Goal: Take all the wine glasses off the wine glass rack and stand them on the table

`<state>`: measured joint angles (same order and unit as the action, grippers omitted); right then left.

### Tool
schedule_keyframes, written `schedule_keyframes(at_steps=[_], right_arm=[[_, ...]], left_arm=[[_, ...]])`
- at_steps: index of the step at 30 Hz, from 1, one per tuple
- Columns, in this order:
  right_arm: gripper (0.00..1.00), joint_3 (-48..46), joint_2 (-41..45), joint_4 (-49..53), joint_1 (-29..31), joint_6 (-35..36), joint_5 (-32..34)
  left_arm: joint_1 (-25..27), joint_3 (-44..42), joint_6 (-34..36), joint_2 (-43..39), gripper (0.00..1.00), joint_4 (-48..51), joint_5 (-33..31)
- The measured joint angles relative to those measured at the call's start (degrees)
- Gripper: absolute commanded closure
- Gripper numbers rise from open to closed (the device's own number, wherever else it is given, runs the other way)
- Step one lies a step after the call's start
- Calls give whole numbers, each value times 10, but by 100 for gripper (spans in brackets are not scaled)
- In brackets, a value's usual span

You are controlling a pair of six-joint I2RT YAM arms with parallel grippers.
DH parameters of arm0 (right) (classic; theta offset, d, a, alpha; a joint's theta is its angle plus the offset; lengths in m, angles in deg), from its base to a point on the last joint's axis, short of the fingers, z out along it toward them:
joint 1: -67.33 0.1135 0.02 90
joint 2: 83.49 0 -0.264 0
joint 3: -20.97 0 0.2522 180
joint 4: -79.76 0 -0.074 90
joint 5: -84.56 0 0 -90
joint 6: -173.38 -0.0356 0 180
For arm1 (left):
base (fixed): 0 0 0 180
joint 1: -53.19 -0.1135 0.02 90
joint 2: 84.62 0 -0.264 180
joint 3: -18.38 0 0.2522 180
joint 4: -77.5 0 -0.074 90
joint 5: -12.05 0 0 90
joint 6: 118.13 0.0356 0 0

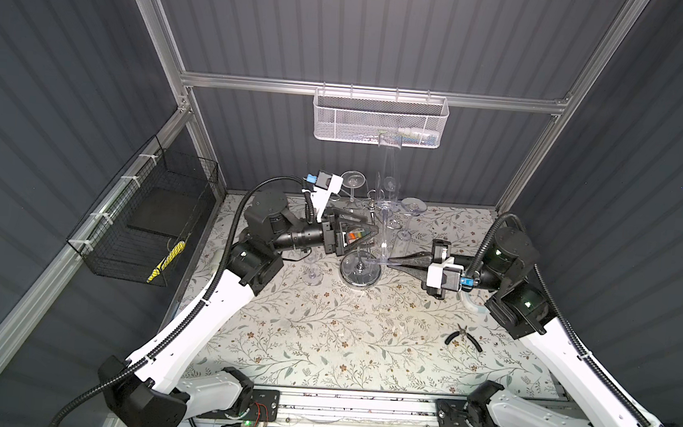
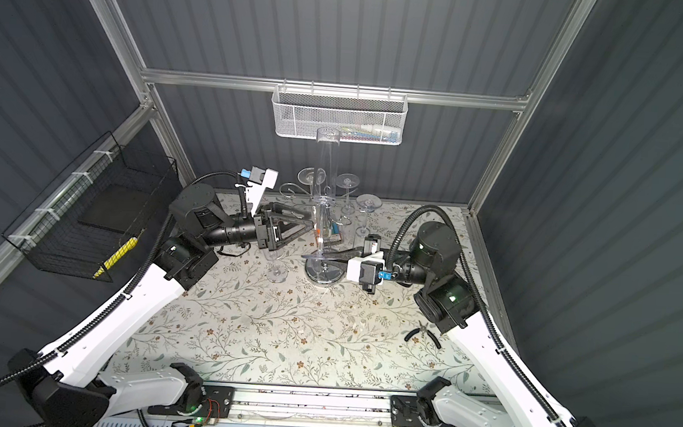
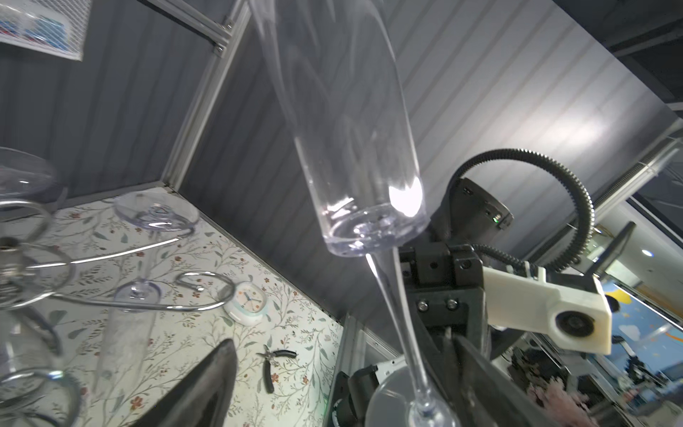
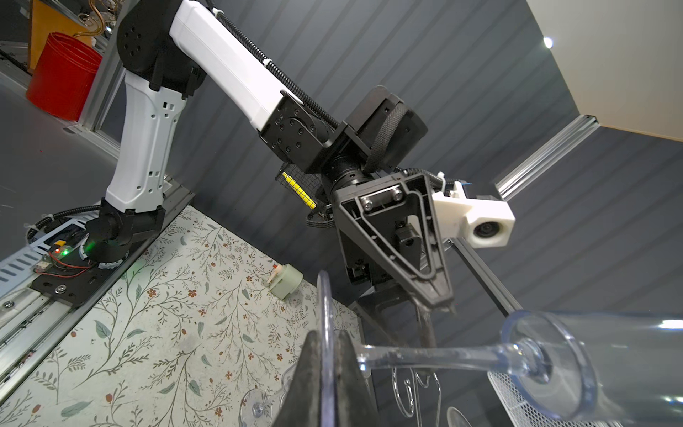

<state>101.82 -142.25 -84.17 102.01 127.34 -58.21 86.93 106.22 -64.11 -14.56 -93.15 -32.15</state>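
Beside the wine glass rack [image 1: 361, 280] pole, the wine glass [image 1: 389, 172] is standing upright in the air, foot high over the mirror base. The right gripper [image 1: 391, 262] is pinching only the foot's rim. The left gripper [image 1: 375, 232] is open, its fingertips still short of the stem. Risk: the tall glass is levering on that thin edge grip and could pivot or slip. A sideways nudge from the left jaws could knock the bowl into the scroll arms or hanging glasses [image 1: 353, 180].
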Motion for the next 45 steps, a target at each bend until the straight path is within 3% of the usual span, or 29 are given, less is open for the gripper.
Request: schedule_keyframes(at_steps=[7,11,20,32,39,45], right_arm=[[100,2,-2,26,27,67,37],[100,-2,2,30,40,109,69],[100,-12,4,35,60,171,129],[100,-13,4,70,77,226,180],[100,-13,4,82,81,242,196],[100,-13,3,85,85,244,205]], left_arm=[[23,0,4,13,30,-10,-3],[23,-7,-12,13,51,-30,-7],[31,-10,-18,13,59,-34,-12],[37,-10,-22,25,89,-33,-12],[38,-10,-20,25,99,-23,-14],[38,-7,-17,25,100,-10,-17]])
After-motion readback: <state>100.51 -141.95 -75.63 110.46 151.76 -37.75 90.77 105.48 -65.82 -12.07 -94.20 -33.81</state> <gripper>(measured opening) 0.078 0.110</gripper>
